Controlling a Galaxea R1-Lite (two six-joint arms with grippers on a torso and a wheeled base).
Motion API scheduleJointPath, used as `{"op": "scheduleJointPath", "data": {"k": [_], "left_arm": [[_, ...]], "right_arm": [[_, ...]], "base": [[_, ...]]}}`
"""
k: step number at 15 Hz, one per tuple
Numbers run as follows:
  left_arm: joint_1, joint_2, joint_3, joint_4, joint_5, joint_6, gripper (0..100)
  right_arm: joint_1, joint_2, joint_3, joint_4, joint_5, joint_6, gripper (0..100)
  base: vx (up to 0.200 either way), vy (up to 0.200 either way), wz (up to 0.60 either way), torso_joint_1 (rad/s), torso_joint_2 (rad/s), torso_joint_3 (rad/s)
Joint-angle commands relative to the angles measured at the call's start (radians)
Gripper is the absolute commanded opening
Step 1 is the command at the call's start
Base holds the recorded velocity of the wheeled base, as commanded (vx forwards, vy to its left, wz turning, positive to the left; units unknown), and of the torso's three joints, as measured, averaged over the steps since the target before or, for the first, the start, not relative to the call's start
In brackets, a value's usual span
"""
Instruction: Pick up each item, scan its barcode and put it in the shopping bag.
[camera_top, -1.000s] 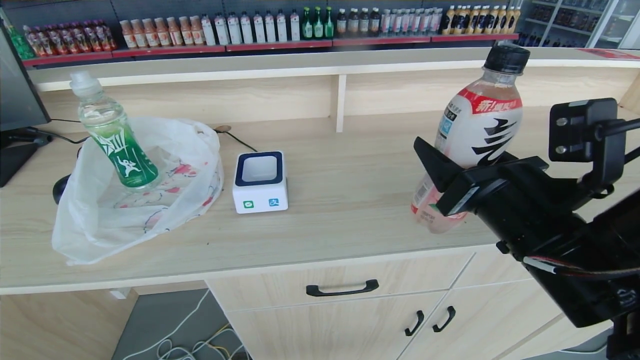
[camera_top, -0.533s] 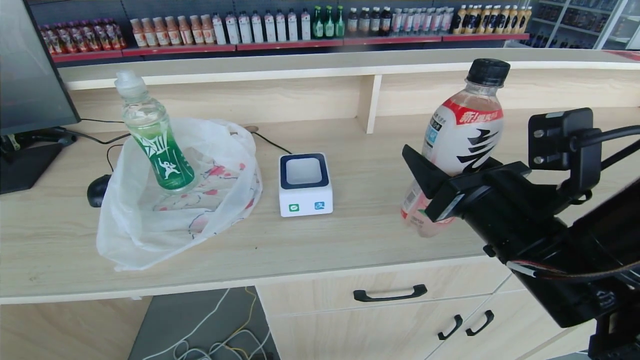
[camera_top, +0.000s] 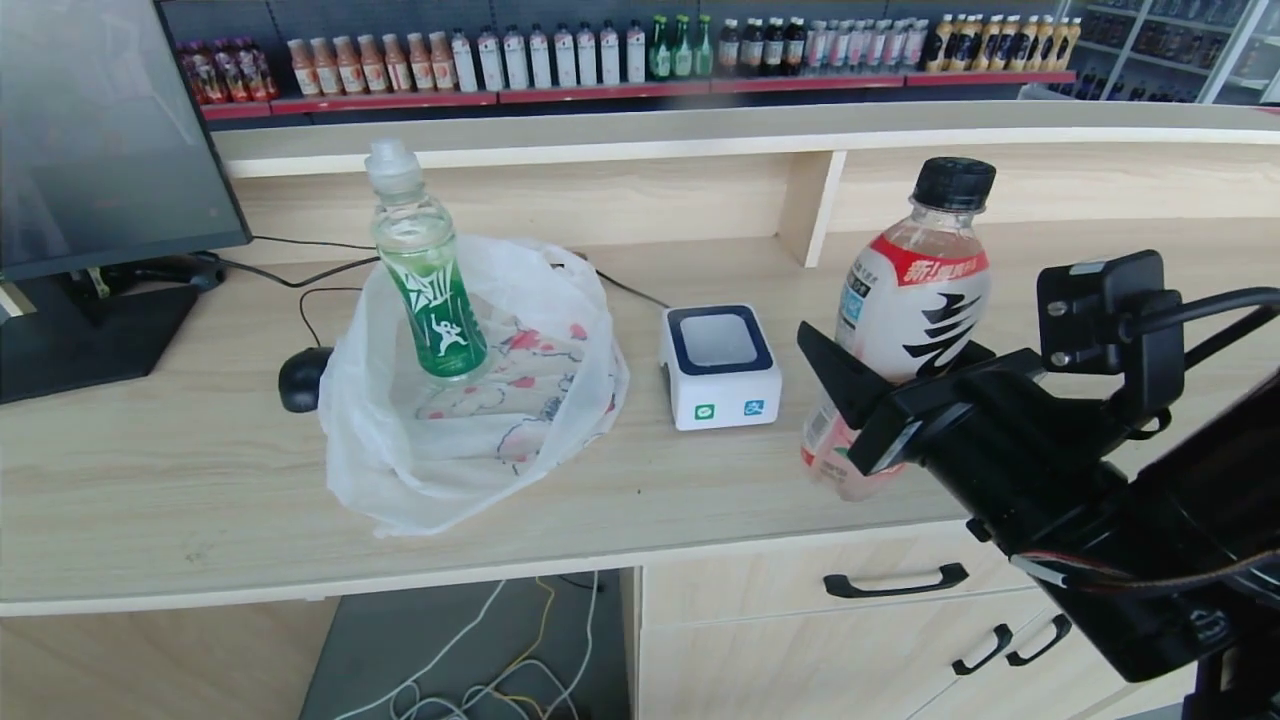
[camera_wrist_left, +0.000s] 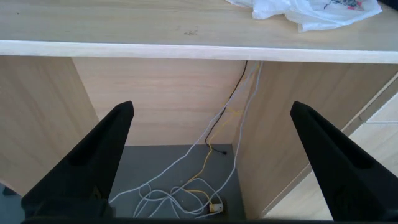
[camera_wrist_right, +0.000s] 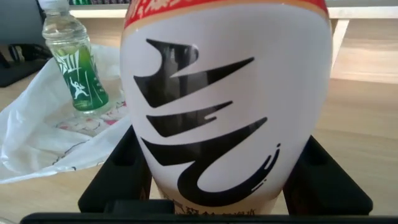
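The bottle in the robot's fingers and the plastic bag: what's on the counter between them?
In the head view, a small white scanner box stands on the counter between the bottle and the shopping bag.

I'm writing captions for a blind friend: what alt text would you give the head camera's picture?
The right gripper holds a black-capped bottle upright at a wooden counter, just right of a small white scanner. Left of the scanner, a green bottle stands in an open white bag; a monitor and mouse sit farther left.
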Motion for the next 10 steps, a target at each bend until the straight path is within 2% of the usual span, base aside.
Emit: {"op": "scheduleJointPath", "data": {"k": [1,4,7,10], "left_arm": [[0.000,0.000,0.000,0.000,-0.001,0.001,100],[0.000,0.000,0.000,-0.002,-0.001,0.001,100],[0.000,0.000,0.000,0.000,0.001,0.003,100],[0.000,0.000,0.000,0.000,0.001,0.003,100]], "right_arm": [[0.000,-0.003,0.003,-0.002,-0.001,0.000,0],[-0.003,-0.008,-0.003,0.007,-0.004,-0.023,0],[-0.004,0.031,-0.018,0.005,-0.003,-0.154,0],[-0.006,0.091,-0.101,0.005,-0.003,-0.259,0]], "base": [[0.000,0.000,0.00,0.000,0.00,0.000],[0.000,0.000,0.00,0.000,0.00,0.000],[0.000,0.000,0.00,0.000,0.00,0.000],[0.000,0.000,0.00,0.000,0.00,0.000]]}}
